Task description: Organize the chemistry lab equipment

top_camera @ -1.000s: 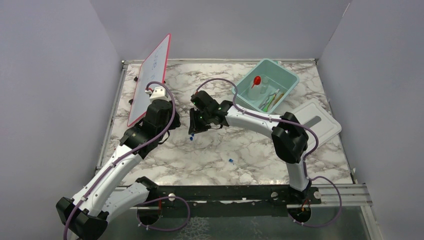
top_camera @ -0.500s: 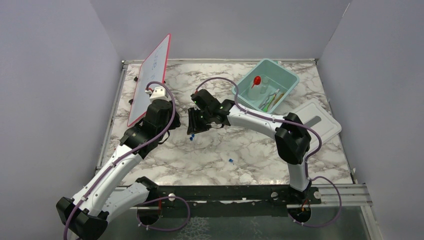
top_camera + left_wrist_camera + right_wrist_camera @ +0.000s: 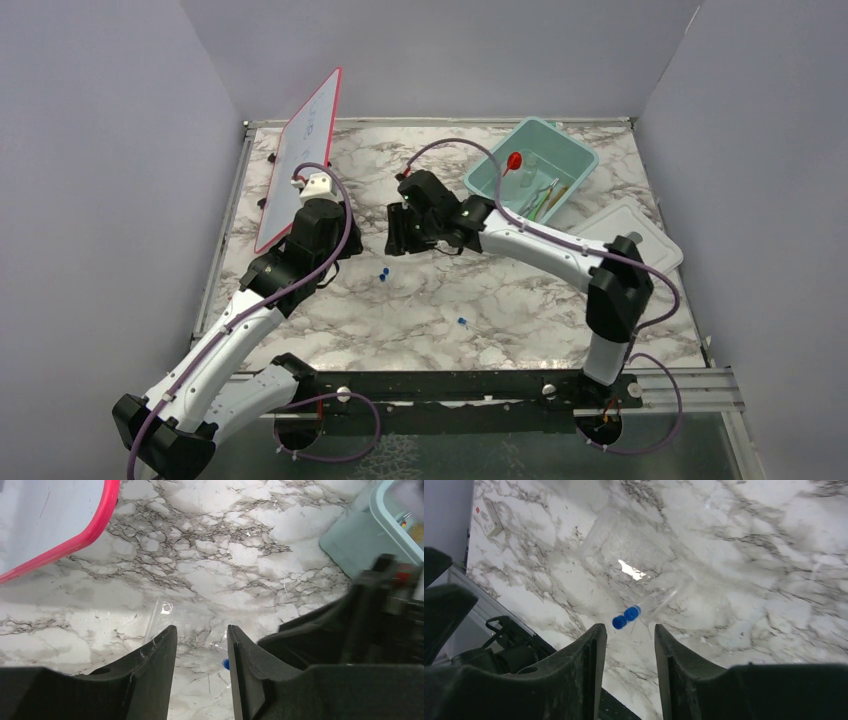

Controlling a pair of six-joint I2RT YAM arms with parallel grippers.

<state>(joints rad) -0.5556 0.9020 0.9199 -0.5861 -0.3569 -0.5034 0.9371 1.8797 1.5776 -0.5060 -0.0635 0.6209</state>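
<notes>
Standing parted and empty like the left jaws, the right jaws frame two blue-capped tubes (image 3: pixel 630 613) below.

White counter (image 3: pixel 500 300) veined grey; pale teal tub (image 3: pixel 566 138); red funnel (image 3: pixel 514 160); blue-capped clear tubes (image 3: pixel 632 612); pink-edged whiteboard (image 3: pixel 303 160).

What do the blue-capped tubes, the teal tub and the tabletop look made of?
blue-capped tubes: clear, glossy, veining shows through; glass or plastic, can't tell; caps opaque, likely plastic.
teal tub: satin, rounded moulded corners, probably plastic.
tabletop: white with grey veining; marble or marble-print laminate, unclear.
</notes>
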